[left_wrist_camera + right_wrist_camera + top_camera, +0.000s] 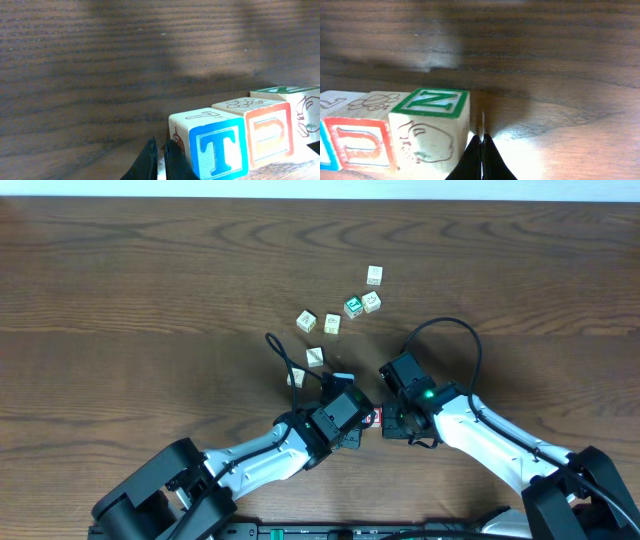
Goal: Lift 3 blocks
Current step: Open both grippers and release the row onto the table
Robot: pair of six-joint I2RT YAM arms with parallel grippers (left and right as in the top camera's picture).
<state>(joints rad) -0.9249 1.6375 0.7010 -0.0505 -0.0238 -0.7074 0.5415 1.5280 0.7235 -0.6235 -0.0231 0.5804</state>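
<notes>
Three blocks stand in a row, side by side. In the left wrist view they are the blue block (220,150) with a white T, the red block (270,132), and the pale cream block (305,115) with a reddish drawing. My left gripper (161,150) is shut with nothing in it, its right finger against the blue block's side. My right gripper (481,142) is shut and empty, beside the cream block (427,140), whose top shows a green N. The red block (362,145) comes after it. Overhead, both grippers (358,430) (392,423) flank the row (375,418), mostly hiding it.
Several loose cubes lie further back on the wooden table (150,300), among them a green-faced cube (353,306) and pale cubes (374,275) (306,321) (315,357). Black cables (280,355) (445,325) loop above each arm.
</notes>
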